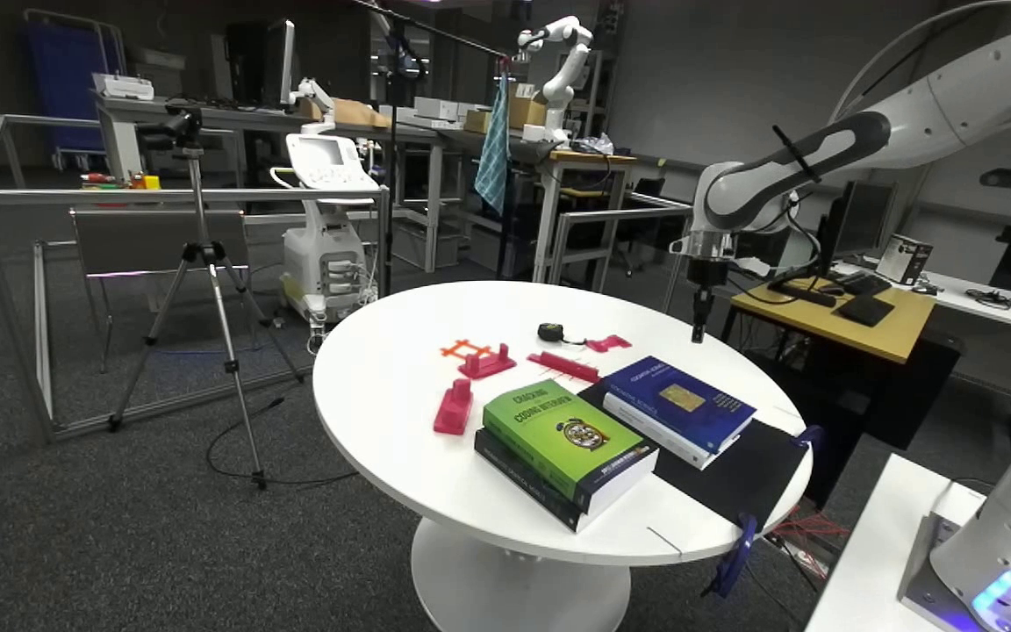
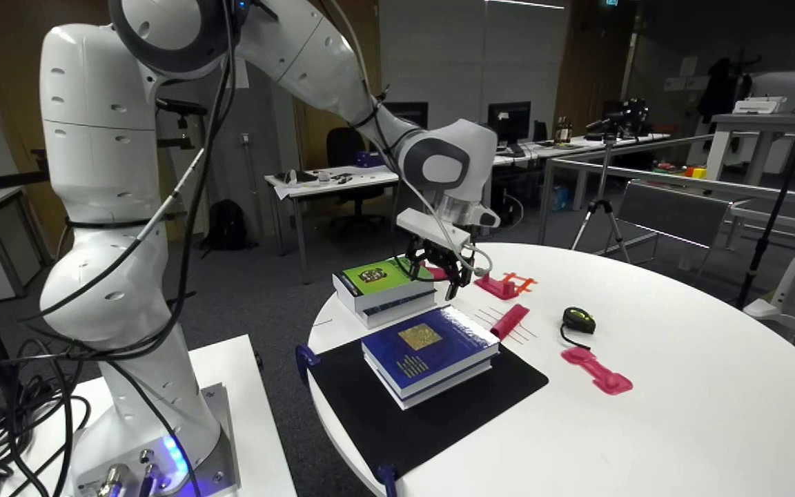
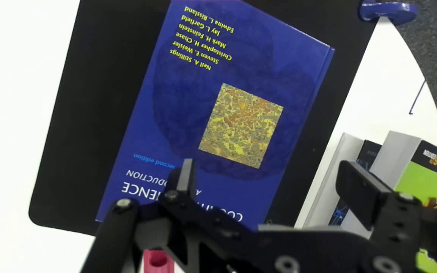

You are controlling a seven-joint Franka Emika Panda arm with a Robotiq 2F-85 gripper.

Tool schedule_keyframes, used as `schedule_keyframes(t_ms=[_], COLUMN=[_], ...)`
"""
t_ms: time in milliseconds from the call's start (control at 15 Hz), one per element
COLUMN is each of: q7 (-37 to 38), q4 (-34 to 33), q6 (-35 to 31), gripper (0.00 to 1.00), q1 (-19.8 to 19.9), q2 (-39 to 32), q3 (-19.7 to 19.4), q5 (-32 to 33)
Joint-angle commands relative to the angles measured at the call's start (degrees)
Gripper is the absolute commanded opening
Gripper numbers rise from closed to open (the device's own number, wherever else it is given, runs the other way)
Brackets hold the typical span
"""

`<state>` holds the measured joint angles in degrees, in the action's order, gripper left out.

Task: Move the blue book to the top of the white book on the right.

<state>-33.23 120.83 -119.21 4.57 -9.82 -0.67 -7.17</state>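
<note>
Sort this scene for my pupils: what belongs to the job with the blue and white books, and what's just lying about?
Part of the job:
blue book
white book, beneath it
pincer, open

Not part of the job:
green book
dark book, under it
tape measure
pink parts
orange piece
mat, under the job's books

We see a navy-blue rectangular hardcover book [image 3: 180, 106] with a square patch [image 3: 241, 125] mottled yellow, orange and grey; in the wrist view its lettering is yellow at twelve o'clock and white at seven. The flat white rectangular book [image 1: 656, 430] shows a pale side. On the bright green rectangular book [image 1: 549, 439] in an exterior view, we find dark lettering toward ten o'clock and an emblem [image 1: 582, 434] of orange, white and dark tones toward four. The flat rectangular mat [image 2: 425, 428] is black, the round tabletop [image 1: 400, 377] white, the moulded plastic pieces [image 1: 453, 412] crimson, the flat lattice [image 1: 463, 350] orange.
</note>
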Motion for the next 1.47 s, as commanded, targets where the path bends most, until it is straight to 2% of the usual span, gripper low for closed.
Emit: schedule_keyframes(t_ms=[0, 200, 533, 733, 800, 1400], q7=[3.97, 6.34, 8.79, 11.18, 9.02, 9.77], q4=[11.97, 16.03, 19.19, 19.68, 17.73, 18.45], q6=[-6.82, -8.21, -6.17, -5.50, -5.79, -5.79], gripper=[1.00, 1.00, 1.00, 1.00, 1.00, 1.00], q1=[-2.41, -3.63, -4.21, -4.32, -4.73, -4.75], q2=[10.68, 15.41, 21.90, 22.64, 20.24, 20.65], q3=[1.19, 1.53, 0.82, 1.13, 0.45, 0.47], q5=[4.31, 5.91, 8.41, 10.74, 8.67, 9.48])
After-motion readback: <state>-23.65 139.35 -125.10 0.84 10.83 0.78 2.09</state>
